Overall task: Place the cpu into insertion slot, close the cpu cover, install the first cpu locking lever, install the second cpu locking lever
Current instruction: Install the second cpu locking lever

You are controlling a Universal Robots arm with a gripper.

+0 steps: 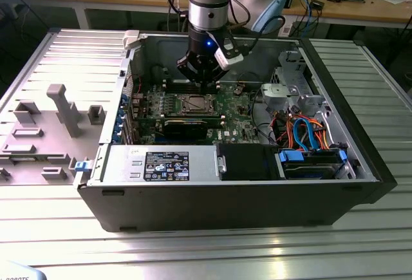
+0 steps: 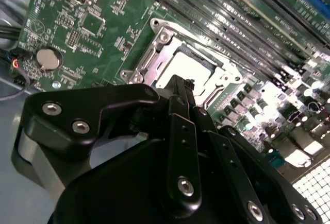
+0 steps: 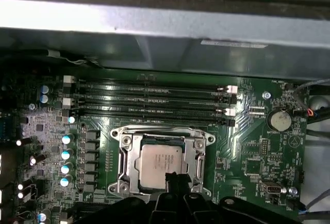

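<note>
The silver-grey cpu (image 3: 161, 163) lies flat in the insertion slot (image 3: 207, 140) of the green motherboard (image 3: 252, 157). The cpu cover (image 3: 132, 158) lies down around it as a silvery frame, with the chip showing through its window. My gripper (image 3: 173, 181) hangs just above the near edge of the cpu, its black fingers (image 2: 178, 87) pressed together with nothing between them. The exterior view has the gripper (image 1: 203, 89) reaching down into the open computer case, right over the cpu (image 1: 195, 105). In the second wrist view the cpu (image 2: 190, 65) and cover (image 2: 153, 59) lie just past the fingertips.
Long black memory slots (image 3: 149, 100) run beside the socket, and a coin battery (image 3: 280, 119) sits on the board. A black card (image 1: 187, 125), a power supply (image 1: 161, 164) and a drive cage with blue and orange cables (image 1: 309, 132) crowd the case. Grey fixtures (image 1: 61, 106) stand outside.
</note>
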